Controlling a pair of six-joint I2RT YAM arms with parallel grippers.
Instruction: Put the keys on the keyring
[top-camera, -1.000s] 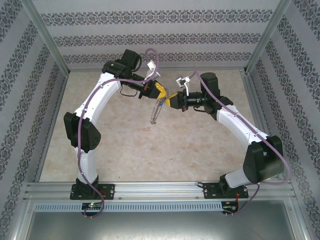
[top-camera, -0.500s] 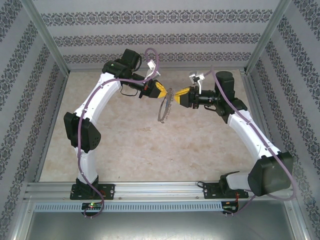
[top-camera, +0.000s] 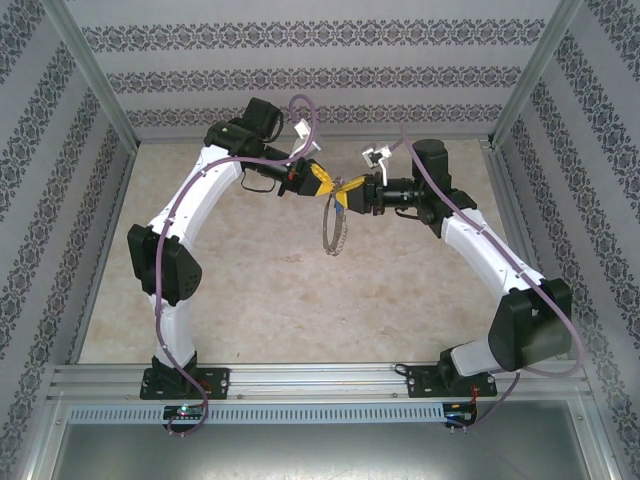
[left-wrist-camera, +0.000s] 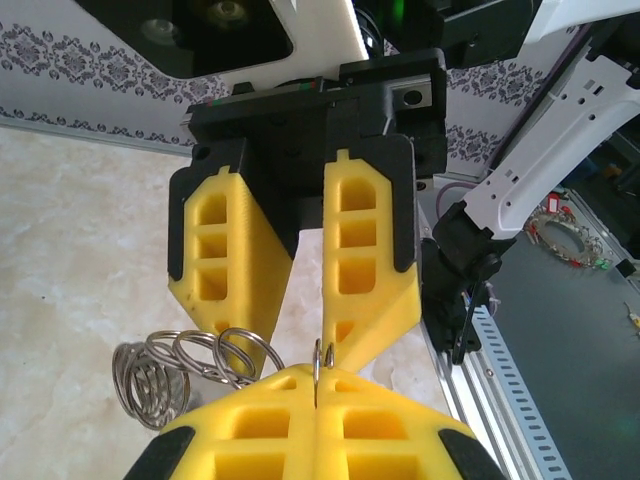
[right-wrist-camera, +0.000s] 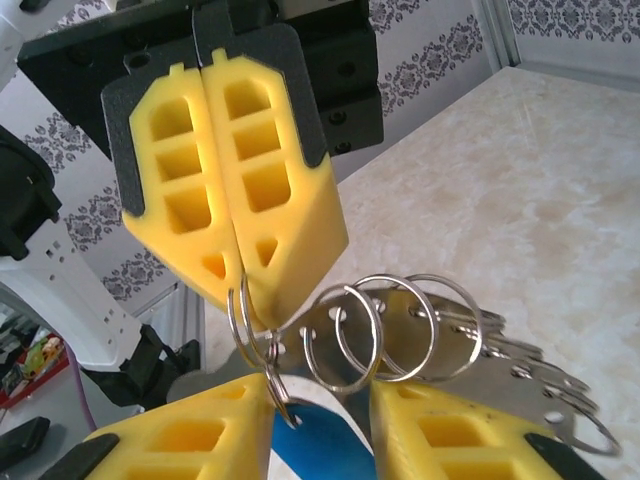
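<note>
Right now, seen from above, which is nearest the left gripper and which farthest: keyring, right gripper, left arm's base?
1. The keyring: pinched in the left gripper, dangling from it.
2. The right gripper: tip to tip, on its right; almost a tie with the keyring.
3. The left arm's base: at the near edge, far off.

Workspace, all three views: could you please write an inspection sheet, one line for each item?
Surface: beige marbled table.
Job's things: keyring hangs from the left gripper, above the table; blue key head lies between the fingers of the right gripper.
Clutter: none on the table; a wire coil and a red tray of small things lie beyond it.
Grippers: left shut on a ring of the keyring; right jaws apart, grip on the key uncertain.
Cables: purple cables run along both arms, none seen snagged.
Surroundings: patterned walls, aluminium frame.
</note>
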